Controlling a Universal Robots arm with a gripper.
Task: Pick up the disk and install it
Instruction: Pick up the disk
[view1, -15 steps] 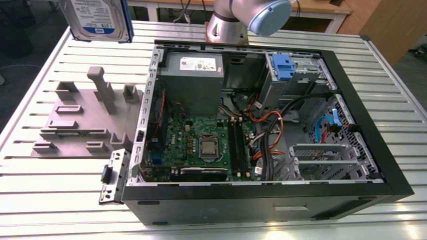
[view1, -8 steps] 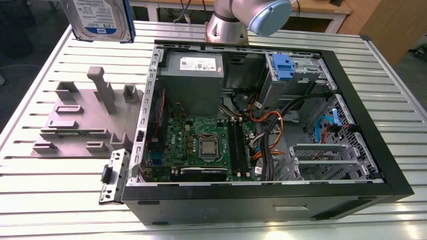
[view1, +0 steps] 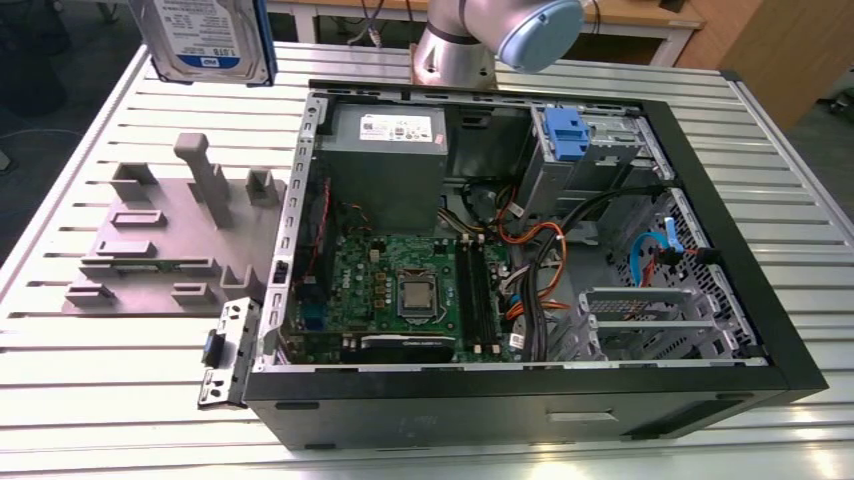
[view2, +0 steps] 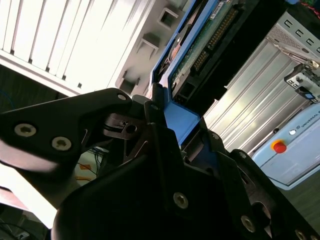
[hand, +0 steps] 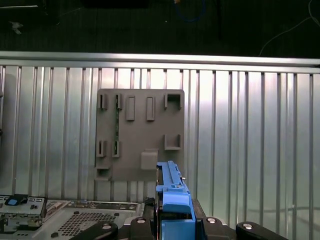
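The disk (view1: 207, 38) hangs high over the table's far corner on the exterior view's left, its white-and-blue label facing the camera. Its green circuit board and blue rail frame (view2: 186, 70) show in the second wrist view. My gripper (view2: 172, 122) is shut on the blue frame, black jaws pressing it from both sides. In the first wrist view the blue rail (hand: 172, 192) stands edge-on between the jaws of the gripper (hand: 174, 224), high above the grey fixture. The open computer case (view1: 747, 300) lies on the exterior view's right, apart from the disk.
A grey holding fixture (view1: 160, 240) with upright posts sits on the slatted metal table (view1: 80, 400), also seen from above (hand: 140, 135). Inside the case are a grey power supply (view1: 387, 150), a motherboard (view1: 400, 290), cables and a silver cage with a blue latch (view1: 567, 135). The arm's base (view1: 461, 50) stands behind the case.
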